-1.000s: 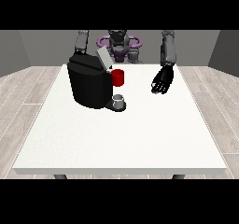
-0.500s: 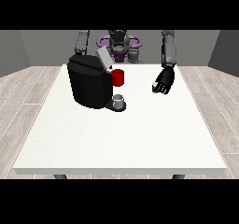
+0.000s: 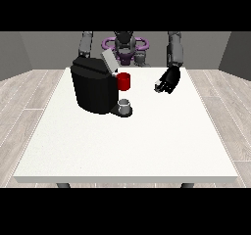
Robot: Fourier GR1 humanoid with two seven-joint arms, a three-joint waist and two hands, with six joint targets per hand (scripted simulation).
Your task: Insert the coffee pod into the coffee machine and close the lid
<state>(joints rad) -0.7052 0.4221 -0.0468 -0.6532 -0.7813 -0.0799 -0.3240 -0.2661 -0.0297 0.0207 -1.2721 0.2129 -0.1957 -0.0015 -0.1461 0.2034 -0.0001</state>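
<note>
Your black hand (image 3: 168,79) at the view's right curls round a small grey coffee pod (image 3: 158,87) near the white table's (image 3: 122,146) far edge. Swing carelessly and you'll clip the black coffee machine's (image 3: 95,87) raised lid (image 3: 109,61).

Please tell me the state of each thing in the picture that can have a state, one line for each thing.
coffee machine: upright on the table, its lid raised and tilted.
red thing at the machine: upright, beside the open top.
grey thing: standing at the machine's base.
hand at the view's right: fingers curled, a small grey thing seems to be in it.
table: white, bearing the machine.
</note>
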